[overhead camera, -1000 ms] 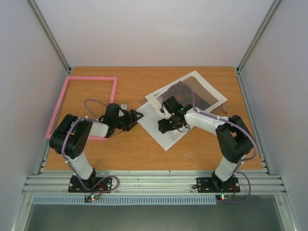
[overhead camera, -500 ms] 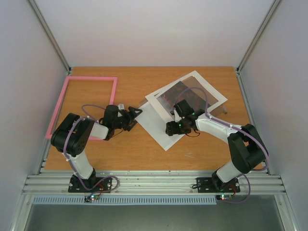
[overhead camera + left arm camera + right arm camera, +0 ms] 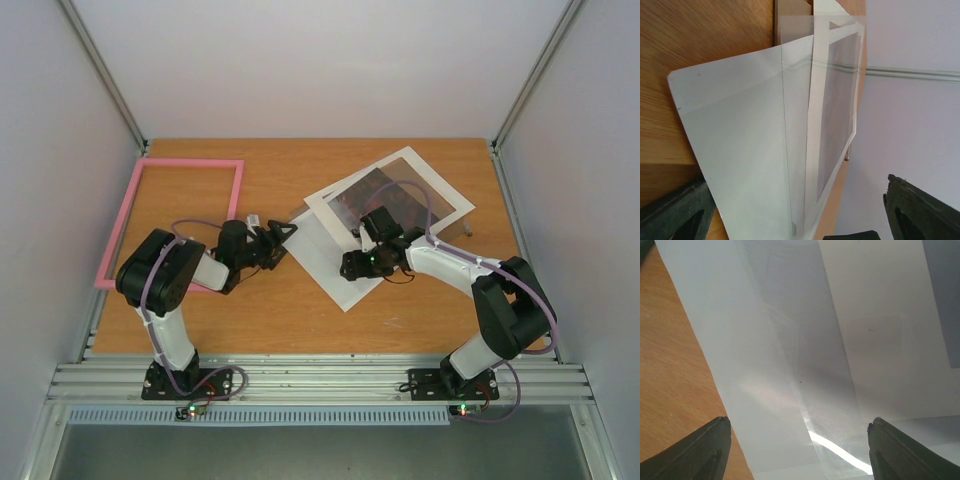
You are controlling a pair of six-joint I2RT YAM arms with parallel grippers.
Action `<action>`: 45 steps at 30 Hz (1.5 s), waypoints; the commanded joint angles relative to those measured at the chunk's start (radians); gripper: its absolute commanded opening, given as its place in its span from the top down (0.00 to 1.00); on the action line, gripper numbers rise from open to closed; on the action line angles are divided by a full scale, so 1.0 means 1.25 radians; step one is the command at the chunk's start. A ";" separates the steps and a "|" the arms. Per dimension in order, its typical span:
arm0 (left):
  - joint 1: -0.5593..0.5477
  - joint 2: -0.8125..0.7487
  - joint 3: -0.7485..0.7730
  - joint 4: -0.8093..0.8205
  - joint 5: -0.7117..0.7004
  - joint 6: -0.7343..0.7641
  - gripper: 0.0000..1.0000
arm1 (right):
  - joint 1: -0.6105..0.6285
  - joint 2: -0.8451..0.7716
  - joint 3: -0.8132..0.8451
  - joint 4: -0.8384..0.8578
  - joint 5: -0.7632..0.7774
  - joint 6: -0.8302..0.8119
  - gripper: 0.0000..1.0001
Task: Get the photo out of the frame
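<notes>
Right hand (image 3: 352, 266) leftward, frame (image 3: 190, 161) lengthwise near-to-far

wood-grain table (image 3: 260, 310), glossy clear sheet (image 3: 805, 390), matt white mat (image 3: 812, 135)

The frame (image 3: 190, 162) is a thin pink rectangle lying flat and empty at the far-left corner of the table (image 3: 300, 320), its long side following the left edge. The photo (image 3: 412, 196) lies flat toward the far-right corner, well apart and askew. It is dark grey, reddish at its near-left end, and shows inside a white mat (image 3: 433, 184).
</notes>
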 commanded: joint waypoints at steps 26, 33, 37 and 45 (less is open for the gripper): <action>-0.058 0.020 0.046 0.017 -0.021 0.127 0.29 | -0.002 0.039 0.046 0.016 -0.007 -0.038 0.24; -0.059 0.074 0.065 0.018 -0.021 0.115 0.40 | -0.003 0.050 0.067 0.016 -0.007 -0.047 0.24; -0.060 0.081 0.065 0.013 -0.022 0.120 0.61 | -0.002 0.058 0.084 0.004 0.008 -0.059 0.24; -0.059 0.068 0.062 0.002 -0.022 0.136 0.90 | 0.022 0.101 0.146 -0.042 0.097 -0.132 0.23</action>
